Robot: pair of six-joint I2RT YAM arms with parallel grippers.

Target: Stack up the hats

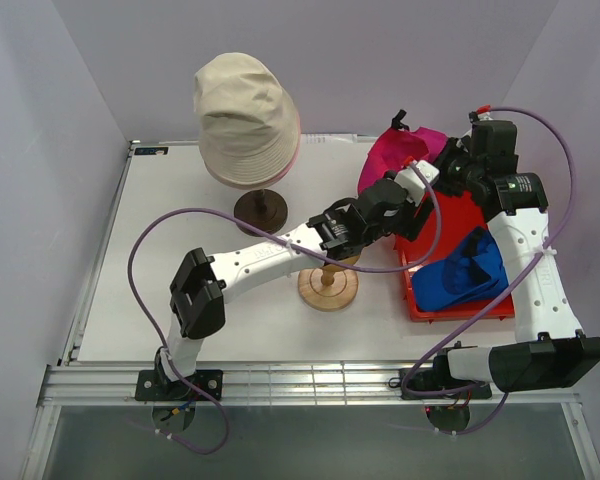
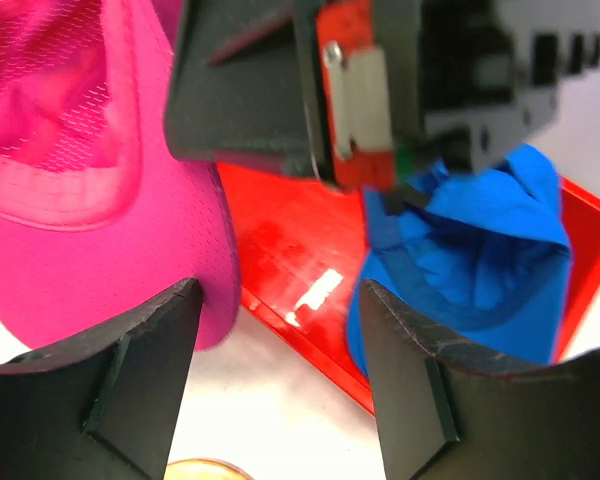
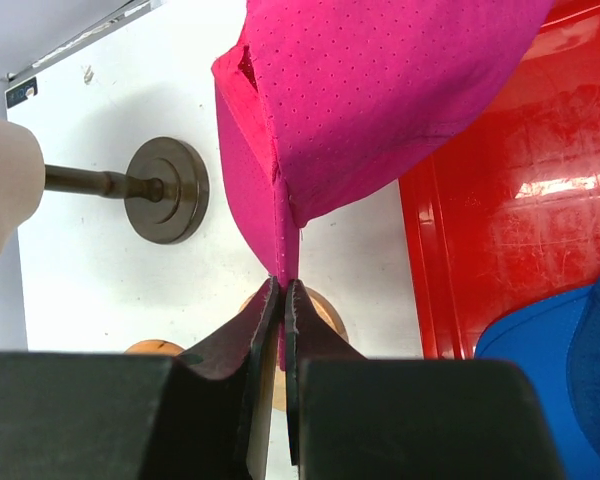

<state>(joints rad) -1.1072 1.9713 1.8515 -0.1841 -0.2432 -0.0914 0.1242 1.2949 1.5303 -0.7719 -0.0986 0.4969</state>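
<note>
Left of the red tray [image 1: 452,218] the beige hat [image 1: 245,115] already covers the pink hat [image 1: 298,138], while the right gripper [image 3: 282,290] pinches the magenta cap [image 3: 380,100], the left gripper [image 2: 275,295] is spread empty, and the blue cap [image 1: 465,275] waits in that tray.

I find no word, number or brand that I can read anywhere. The black housing of my right arm [image 1: 525,183] bears a small pale marking with a green dot beside it, too small to make out. A little dark tag [image 1: 151,150] sits at the far left corner of the surface [image 1: 180,300], and its print is also too small and blurred to read.
</note>
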